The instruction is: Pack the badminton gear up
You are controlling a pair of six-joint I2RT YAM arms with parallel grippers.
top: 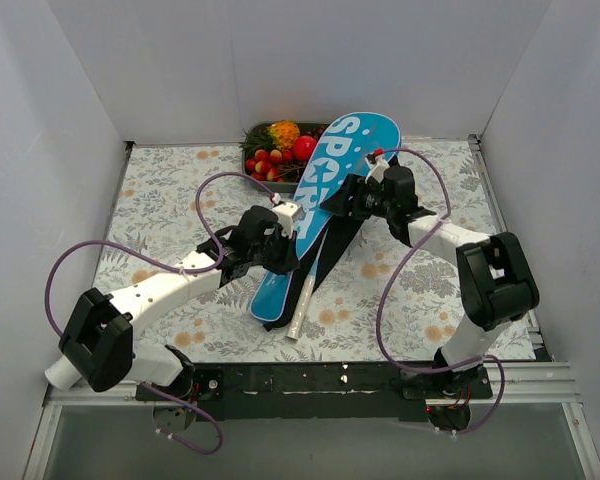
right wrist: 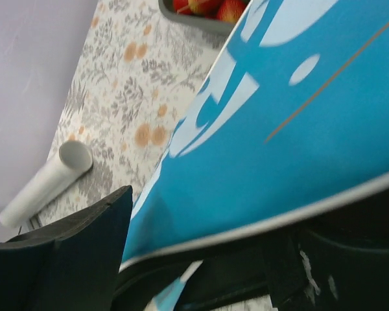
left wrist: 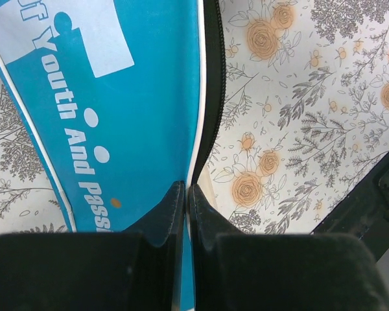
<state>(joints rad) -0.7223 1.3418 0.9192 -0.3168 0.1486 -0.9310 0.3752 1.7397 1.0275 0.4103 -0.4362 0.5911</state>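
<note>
The blue bag (top: 325,190) lettered "SPORT" lies slantwise on the table, its upper flap raised off the black inside. My left gripper (top: 280,237) is shut on the flap's white-piped edge near the narrow end (left wrist: 187,194). My right gripper (top: 355,197) is at the bag's right edge; its jaws stand wide apart with the blue flap (right wrist: 259,142) passing between them. The white tube (top: 302,300) lies at the table's near left corner and also shows in the right wrist view (right wrist: 45,181). A light-blue strip (right wrist: 172,295) shows inside the bag; a racket's white handle sticks out of it.
The grey tray of fruit (top: 278,147) stands at the back, touching the bag's wide end; its edge shows in the right wrist view (right wrist: 194,18). White walls close in the flowered table (top: 160,190) on three sides. A black rail (top: 330,380) runs along the near edge.
</note>
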